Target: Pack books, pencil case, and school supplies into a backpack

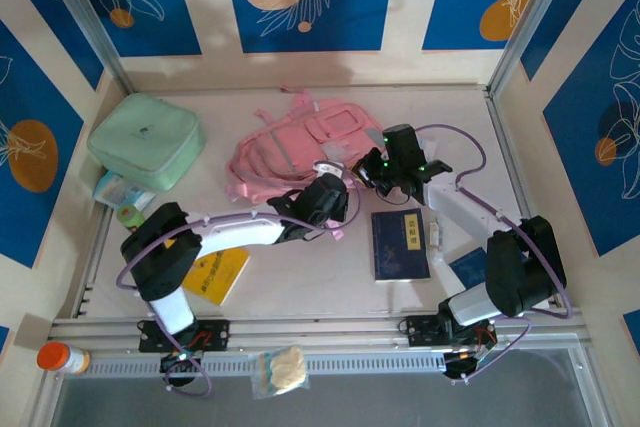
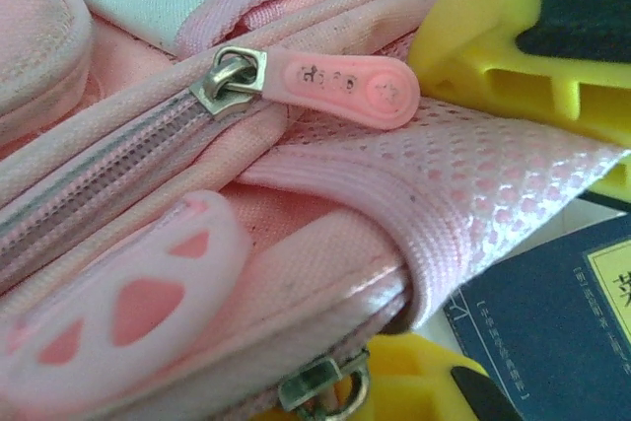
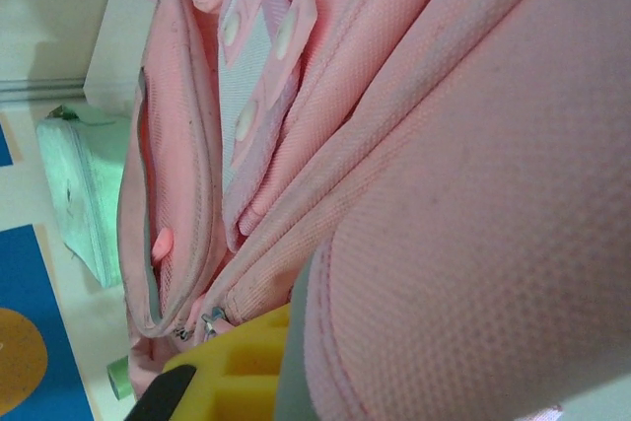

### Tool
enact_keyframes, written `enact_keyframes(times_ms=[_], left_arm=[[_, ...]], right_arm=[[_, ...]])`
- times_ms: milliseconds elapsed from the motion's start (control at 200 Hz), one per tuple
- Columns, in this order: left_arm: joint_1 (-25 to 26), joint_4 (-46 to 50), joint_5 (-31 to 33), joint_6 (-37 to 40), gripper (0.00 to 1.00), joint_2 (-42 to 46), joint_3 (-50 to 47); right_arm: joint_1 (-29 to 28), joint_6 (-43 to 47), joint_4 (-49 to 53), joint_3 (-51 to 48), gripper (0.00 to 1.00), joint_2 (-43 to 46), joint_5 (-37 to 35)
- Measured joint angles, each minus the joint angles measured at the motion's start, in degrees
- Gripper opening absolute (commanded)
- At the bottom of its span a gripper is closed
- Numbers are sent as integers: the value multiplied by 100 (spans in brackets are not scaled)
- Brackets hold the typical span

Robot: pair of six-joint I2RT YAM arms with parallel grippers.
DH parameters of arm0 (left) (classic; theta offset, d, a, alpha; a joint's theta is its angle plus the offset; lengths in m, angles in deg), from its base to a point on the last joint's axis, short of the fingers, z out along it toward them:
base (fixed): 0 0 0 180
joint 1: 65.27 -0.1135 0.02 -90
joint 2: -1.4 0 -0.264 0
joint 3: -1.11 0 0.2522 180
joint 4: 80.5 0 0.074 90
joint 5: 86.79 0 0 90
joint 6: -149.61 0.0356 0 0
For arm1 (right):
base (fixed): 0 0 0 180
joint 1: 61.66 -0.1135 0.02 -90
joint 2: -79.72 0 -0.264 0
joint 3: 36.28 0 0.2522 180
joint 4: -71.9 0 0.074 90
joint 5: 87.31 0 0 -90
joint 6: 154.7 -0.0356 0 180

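The pink backpack (image 1: pixel 295 152) lies flat mid-table. My left gripper (image 1: pixel 335 199) is open around the backpack's (image 2: pixel 325 244) near right edge. Its yellow fingers (image 2: pixel 493 56) stand wide apart, with pink fabric and a mesh pocket loose between them, and a pink zipper pull (image 2: pixel 340 86) lies just above. At the backpack's right side my right gripper (image 1: pixel 385 162) is shut on a fold of the backpack (image 3: pixel 473 194); one yellow finger (image 3: pixel 237 372) shows. One navy book (image 1: pixel 400 244) lies in front of the backpack. Another navy book (image 1: pixel 468 267) sits partly under the right arm. The yellow book (image 1: pixel 218 275) lies under the left arm. The pencil case (image 1: pixel 118 189) peeks from under the mint case.
A mint-green zip case (image 1: pixel 147 140) sits at the back left, with a small green roll (image 1: pixel 130 215) near it. An orange-capped bottle (image 1: pixel 62 357) and a small clear bag (image 1: pixel 280 370) lie on the front rail. Walls enclose the table on three sides.
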Motion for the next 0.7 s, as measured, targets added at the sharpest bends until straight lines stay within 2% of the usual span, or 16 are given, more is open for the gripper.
enact_keyframes(times_ms=[480,700], left_arm=[[-407,94,-739,352,0,1231,-874],[-457,323,-931,560,0,1475,-1054]], right_arm=[[468,623,151,345,0,-151,1005],[632,833,378,518,0,-319,1113]])
